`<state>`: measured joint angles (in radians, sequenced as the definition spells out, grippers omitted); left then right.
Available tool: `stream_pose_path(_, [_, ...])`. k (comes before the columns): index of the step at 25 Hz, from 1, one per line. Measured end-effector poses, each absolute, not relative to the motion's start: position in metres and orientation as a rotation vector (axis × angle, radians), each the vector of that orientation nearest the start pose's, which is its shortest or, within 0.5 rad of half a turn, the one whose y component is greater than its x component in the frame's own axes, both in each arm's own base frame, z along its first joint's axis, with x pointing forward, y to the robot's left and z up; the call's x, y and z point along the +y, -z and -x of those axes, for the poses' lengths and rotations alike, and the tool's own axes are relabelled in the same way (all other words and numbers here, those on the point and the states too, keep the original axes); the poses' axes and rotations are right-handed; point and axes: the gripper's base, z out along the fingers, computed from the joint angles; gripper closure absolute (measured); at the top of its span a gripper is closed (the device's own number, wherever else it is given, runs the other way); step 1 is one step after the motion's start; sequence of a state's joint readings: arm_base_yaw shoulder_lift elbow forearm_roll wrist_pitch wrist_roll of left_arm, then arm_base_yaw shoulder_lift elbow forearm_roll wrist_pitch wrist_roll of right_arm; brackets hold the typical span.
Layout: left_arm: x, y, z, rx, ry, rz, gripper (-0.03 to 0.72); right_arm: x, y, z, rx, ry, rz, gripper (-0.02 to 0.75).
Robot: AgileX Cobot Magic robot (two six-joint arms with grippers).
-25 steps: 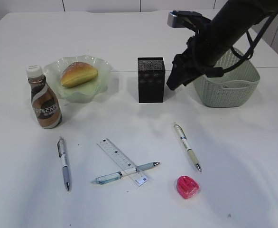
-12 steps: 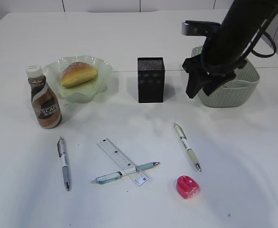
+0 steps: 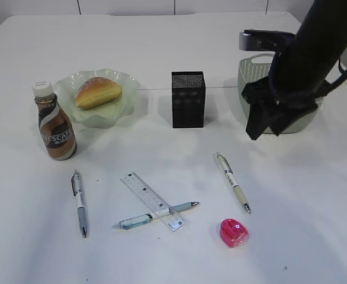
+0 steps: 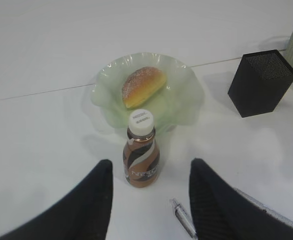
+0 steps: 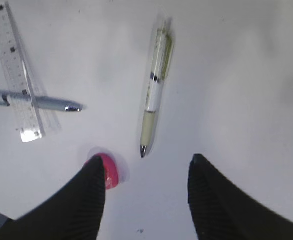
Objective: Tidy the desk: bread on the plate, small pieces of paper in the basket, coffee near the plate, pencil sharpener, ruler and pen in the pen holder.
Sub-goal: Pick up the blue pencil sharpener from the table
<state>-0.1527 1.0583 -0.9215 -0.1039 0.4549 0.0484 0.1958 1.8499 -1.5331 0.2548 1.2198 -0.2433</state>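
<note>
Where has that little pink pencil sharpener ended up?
In the exterior view the pink pencil sharpener lies near the table's front edge, right of centre, just below the tip of the green-barrelled pen.

We see the bread (image 3: 98, 92), a golden sugar-dusted roll, lying in the pale green wavy plate (image 3: 124, 81) at back left. Coffee bottle (image 3: 54, 122), brown swirl label with white cap, stands upright just in front-left of the plate. Black mesh pen holder (image 3: 188, 99) upright mid-back; pale green woven basket (image 3: 248, 73) at back right. Front of table: grey pen (image 3: 80, 203) at left, clear ruler (image 3: 152, 200) lying diagonal across a teal pen (image 3: 154, 215), cream-green pen (image 3: 233, 181) right of them, pink pencil sharpener (image 3: 233, 232) nearest the front, apart from the pens.
</note>
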Motion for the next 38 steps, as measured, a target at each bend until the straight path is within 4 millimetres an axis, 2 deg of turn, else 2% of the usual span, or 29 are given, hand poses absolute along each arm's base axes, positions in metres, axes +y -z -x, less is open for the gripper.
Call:
stream_pose_path(4, [-0.039, -0.354, -0.223, 2.074, 0.168, -0.14, 0.341, 0.124, -0.249, -0.342, 2.98, -0.371, 0.689, 0.316])
stream_pose_path(6, [-0.039, -0.353, -0.223, 2.076, 0.168, -0.14, 0.341, 0.124, -0.249, -0.342, 2.98, -0.371, 0.689, 0.316])
stream_pose_path(7, [-0.039, -0.353, -0.223, 2.078, 0.168, -0.141, 0.341, 0.148, -0.24, -0.327, 2.992, -0.346, 0.821, 0.316])
stream_pose_path(8, [-0.039, -0.353, -0.223, 2.08, 0.169, -0.14, 0.341, 0.154, -0.239, -0.323, 2.988, -0.326, 0.862, 0.316])
stream_pose_path(11, [-0.039, -0.353, -0.223, 2.084, 0.169, -0.141, 0.341, 0.162, -0.239, -0.319, 2.982, -0.297, 0.901, 0.316])
stream_pose_path(17, [-0.039, -0.352, -0.222, 2.089, 0.169, -0.142, 0.341, 0.159, -0.239, -0.32, 2.992, -0.23, 0.875, 0.302])
stream_pose_path(33, [-0.039, -0.352, -0.222, 2.091, 0.171, -0.141, 0.341, 0.159, -0.238, -0.32, 2.997, -0.218, 0.868, 0.281])
stream_pose_path(38, [-0.039, -0.352, -0.222, 2.1, 0.171, -0.142, 0.341, 0.155, -0.223, -0.312, 3.059, -0.206, 0.853, 0.281])
